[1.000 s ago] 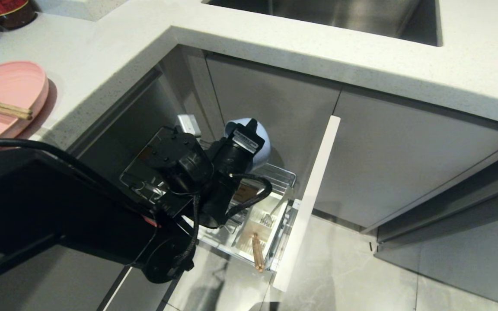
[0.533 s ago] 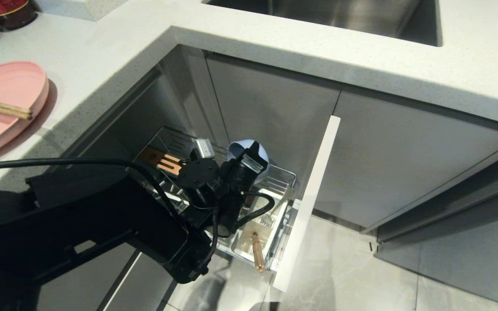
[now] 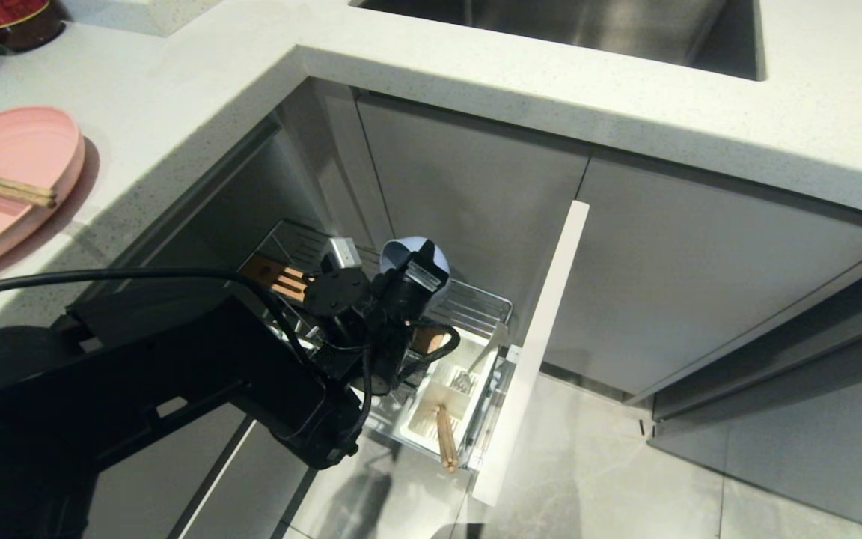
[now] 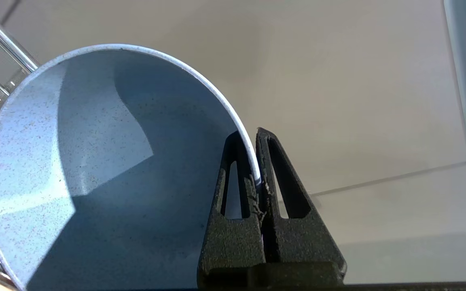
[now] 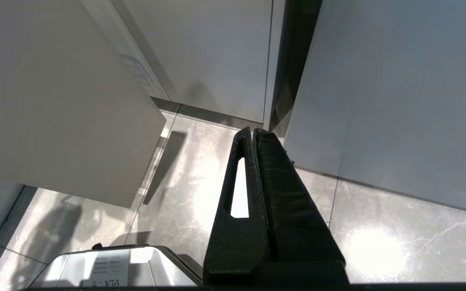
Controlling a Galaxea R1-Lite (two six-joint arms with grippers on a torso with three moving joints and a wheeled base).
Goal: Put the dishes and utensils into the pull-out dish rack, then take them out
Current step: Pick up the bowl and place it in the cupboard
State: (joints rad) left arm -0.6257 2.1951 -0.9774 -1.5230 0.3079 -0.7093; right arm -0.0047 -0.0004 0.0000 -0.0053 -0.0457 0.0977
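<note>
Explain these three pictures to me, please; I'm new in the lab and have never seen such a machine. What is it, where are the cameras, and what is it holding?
It is a two-armed robot in a kitchen. The wide picture comes from a camera on its head, looking down. The other two come from cameras on its wrists, behind the fingers.

The left hand is shut on the rim of the light-blue bowl and holds it tilted above the pull-out dish rack, a wire basket drawn out from under the counter. A pair of chopsticks already stands in its white cutlery box.

On the counter lie the pink plate and another pair of chopsticks across it.

The right hand is shut, empty and points at the floor.
</note>
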